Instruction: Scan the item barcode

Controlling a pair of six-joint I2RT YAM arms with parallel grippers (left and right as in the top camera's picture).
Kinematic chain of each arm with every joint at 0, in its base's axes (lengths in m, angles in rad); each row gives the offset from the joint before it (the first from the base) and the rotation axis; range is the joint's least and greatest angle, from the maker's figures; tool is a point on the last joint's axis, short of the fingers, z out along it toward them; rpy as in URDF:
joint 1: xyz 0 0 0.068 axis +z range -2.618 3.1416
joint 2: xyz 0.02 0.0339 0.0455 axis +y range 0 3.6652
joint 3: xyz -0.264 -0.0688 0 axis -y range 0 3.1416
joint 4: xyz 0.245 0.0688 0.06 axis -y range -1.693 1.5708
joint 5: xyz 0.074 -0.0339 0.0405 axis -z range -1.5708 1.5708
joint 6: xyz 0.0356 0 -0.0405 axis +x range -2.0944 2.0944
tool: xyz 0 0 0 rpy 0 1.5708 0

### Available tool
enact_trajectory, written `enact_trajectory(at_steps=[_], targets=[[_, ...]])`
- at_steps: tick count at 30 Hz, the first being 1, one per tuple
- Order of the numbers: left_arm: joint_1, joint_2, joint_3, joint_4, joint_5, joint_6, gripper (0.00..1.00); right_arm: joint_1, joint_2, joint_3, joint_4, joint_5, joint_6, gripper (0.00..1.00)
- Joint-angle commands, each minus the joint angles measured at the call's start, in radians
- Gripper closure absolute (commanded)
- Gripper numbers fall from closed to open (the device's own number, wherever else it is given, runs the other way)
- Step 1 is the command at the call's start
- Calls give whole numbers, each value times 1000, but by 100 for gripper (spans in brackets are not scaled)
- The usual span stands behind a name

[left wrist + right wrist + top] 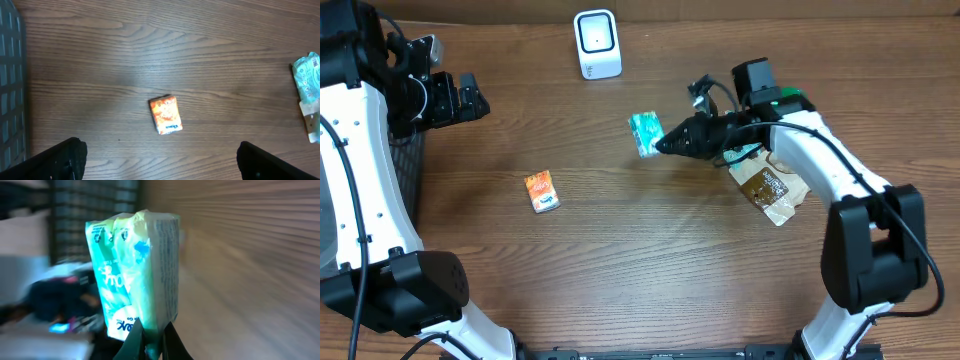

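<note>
My right gripper (661,144) is shut on a teal-green tissue pack (645,134) and holds it above the table, below and to the right of the white barcode scanner (597,44). In the right wrist view the pack (137,270) stands upright, pinched at its lower edge by the gripper (154,341). Another teal pack (307,76) shows at the right edge of the left wrist view. My left gripper (475,98) hangs open and empty at the far left, and in its own view the gripper (160,162) is above bare wood.
An orange snack packet (542,191) lies flat left of centre, and the packet (165,114) is also in the left wrist view. A brown crinkled bag (772,190) lies under the right arm. A dark mesh basket (10,75) stands at the left edge.
</note>
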Motion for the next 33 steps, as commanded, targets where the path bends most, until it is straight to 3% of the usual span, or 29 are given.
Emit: enact_trajectory(at_steps=[1,4,12,26,28,33], targets=[[3,-2,9,2,1,16,1,5,-19,-2,28,-304,-19,96],[3,-2,9,2,1,16,0,5,-19,-1,75,-445,11,96],[3,-2,9,2,1,16,1,5,-19,0,84,-446,123,96],[3,-2,9,2,1,16,0,5,-19,0,105,-445,124,96],[3,-2,9,2,1,16,0,6,-19,0,116,-382,128,96],[3,-2,9,2,1,16,1,55,-19,7,74,5,243,96]])
